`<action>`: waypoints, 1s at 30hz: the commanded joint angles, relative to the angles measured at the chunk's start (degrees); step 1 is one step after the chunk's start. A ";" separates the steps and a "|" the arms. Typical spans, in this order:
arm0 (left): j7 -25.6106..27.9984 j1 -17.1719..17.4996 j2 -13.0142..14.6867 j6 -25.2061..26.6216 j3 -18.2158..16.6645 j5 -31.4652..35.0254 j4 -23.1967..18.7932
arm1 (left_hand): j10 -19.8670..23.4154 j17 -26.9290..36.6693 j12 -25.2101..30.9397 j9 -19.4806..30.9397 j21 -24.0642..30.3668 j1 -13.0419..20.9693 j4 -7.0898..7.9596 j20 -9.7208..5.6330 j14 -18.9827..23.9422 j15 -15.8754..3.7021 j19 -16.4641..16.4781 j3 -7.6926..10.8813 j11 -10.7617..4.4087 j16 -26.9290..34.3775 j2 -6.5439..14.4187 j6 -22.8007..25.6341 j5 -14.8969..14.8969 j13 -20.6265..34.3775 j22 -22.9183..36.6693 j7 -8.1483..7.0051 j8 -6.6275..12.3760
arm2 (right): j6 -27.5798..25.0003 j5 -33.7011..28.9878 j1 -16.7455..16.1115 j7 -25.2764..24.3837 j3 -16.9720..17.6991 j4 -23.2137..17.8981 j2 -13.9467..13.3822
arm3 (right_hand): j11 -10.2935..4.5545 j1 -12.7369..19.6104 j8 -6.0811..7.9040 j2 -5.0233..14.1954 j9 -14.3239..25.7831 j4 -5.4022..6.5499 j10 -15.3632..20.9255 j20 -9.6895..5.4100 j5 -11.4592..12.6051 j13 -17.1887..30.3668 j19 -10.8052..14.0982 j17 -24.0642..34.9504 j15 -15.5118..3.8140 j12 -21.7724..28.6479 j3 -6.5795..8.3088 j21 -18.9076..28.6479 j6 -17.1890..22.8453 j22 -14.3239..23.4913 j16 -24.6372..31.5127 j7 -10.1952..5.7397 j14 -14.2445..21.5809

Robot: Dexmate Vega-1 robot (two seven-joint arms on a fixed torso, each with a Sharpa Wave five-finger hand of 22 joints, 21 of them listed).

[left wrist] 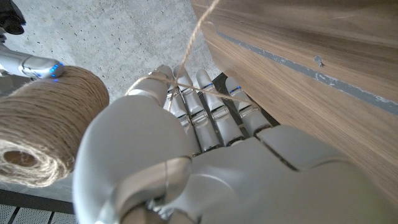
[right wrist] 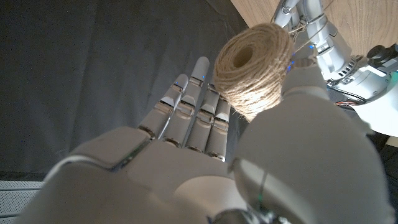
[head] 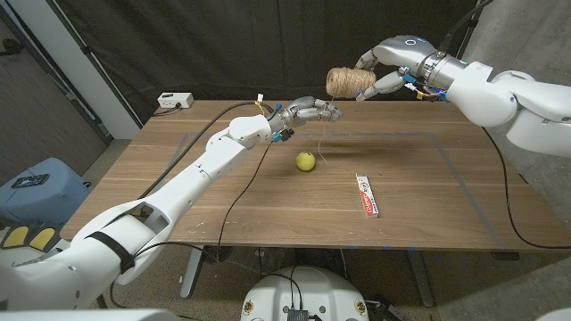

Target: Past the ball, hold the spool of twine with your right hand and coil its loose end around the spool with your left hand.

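**Above the far edge, a spool held aloft with its thread trailing down**

Over the back of the wooden table (head: 268,214), the right hand (head: 385,64) holds the spool of twine (head: 348,83) up in the air, well clear of the tabletop. From the right wrist view the spool (right wrist: 254,67) sits pinched against the thumb side of that hand (right wrist: 205,155), its hollow end turned toward the camera, while the other fingers (right wrist: 189,106) stretch out straight beside it.

Just beside and a little lower, the left hand (head: 314,111) reaches out flat-fingered toward the spool. From its own wrist view the loose end (left wrist: 200,25) of twine runs across the fingertips (left wrist: 186,93) of the left hand (left wrist: 186,155), which lie close together and nearly straight; whether it is truly pinched there I cannot tell. A thin strand (head: 322,147) hangs from that hand down toward the tabletop.

On the table, nearer the robot than both hands, lies a yellow-green ball (head: 305,160). Off to its right rests a small red-and-white box (head: 367,194). A white power strip (head: 176,101) sits at the far left corner.
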 commanded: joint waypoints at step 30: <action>0.53 2.96 1.86 1.84 -1.87 -1.19 -2.59 | 0.02 0.36 -0.57 0.16 0.31 0.23 -0.01 0.22 0.02 0.12 -0.23 -0.17 0.01 -0.23 0.53 0.41 0.20 0.36 0.12 0.06 -0.28 | -0.60 -4.36 6.30 3.50 -3.25 3.34 6.07 | -5.20 9.95 1.10 10.38 0.64 0.16 5.75 -3.15 0.44 0.19 0.40 0.47 -7.81 0.18 -0.15 -0.20 11.10 0.18 -0.46 -9.99 0.81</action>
